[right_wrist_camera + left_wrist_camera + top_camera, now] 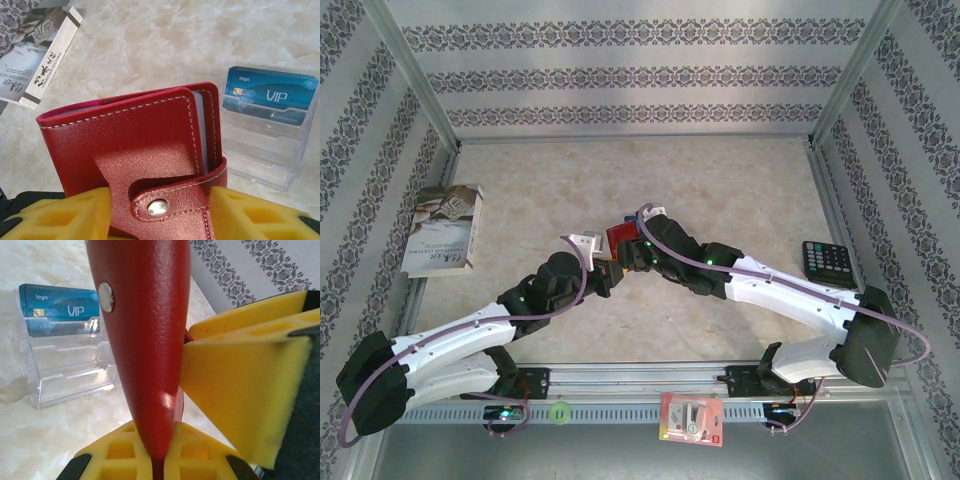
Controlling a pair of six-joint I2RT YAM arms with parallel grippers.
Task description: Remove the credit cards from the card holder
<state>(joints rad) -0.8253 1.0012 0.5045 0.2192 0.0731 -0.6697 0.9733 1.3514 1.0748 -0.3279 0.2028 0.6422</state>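
Note:
The red card holder (620, 238) is held upright above the table's middle, where both arms meet. In the left wrist view the card holder (145, 340) is seen edge-on, and my left gripper (159, 442) is shut on its lower edge. In the right wrist view the card holder (130, 145) faces me with its snap tab (159, 207) fastened, and my right gripper (160, 212) is closing on its lower part. Grey-blue inner pockets (198, 130) peek out at its side. One blue VIP credit card (270, 95) (60, 310) stands in a clear plastic stand (260, 155) (70, 375) just beyond.
A book (445, 227) (40, 65) lies at the left of the table. A black calculator (828, 262) sits at the right edge. A red-and-white blister pack (692, 418) and a green ring (558, 411) lie by the arm bases.

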